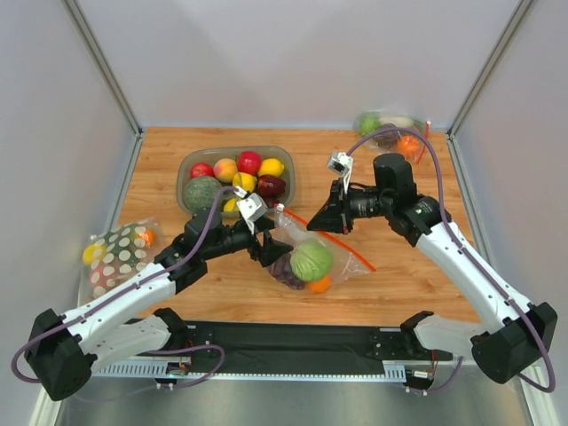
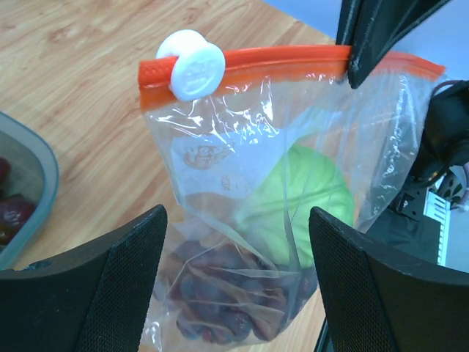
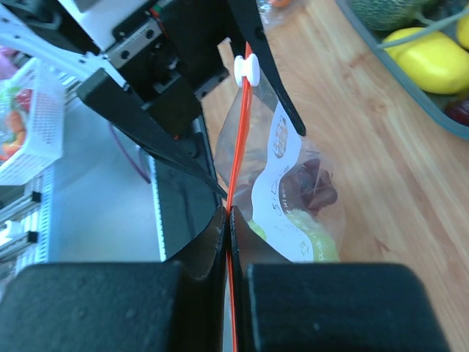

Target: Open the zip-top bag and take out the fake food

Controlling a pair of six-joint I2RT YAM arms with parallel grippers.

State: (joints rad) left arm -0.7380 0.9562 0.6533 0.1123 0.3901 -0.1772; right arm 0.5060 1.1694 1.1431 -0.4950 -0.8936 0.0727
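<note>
The clear zip-top bag (image 1: 342, 253) hangs just over the table's middle, its orange-red zip strip (image 2: 293, 59) stretched level with the white slider (image 2: 192, 64) at one end. The fake food lies inside: a light green cabbage (image 2: 308, 198), purple grapes (image 2: 227, 293) and a small orange (image 1: 320, 284). My right gripper (image 3: 231, 227) is shut on the strip a short way from the slider. My left gripper (image 2: 238, 279) is open, one finger on either side of the bag's lower part, gripping nothing.
A grey bowl (image 1: 185, 169) of apples, lemons and a dark green squash sits at the back left. A polka-dot bag (image 1: 120, 253) lies at the left edge. Another bag of food (image 1: 390, 129) rests at the back right corner. A black mat (image 1: 293, 342) runs along the near edge.
</note>
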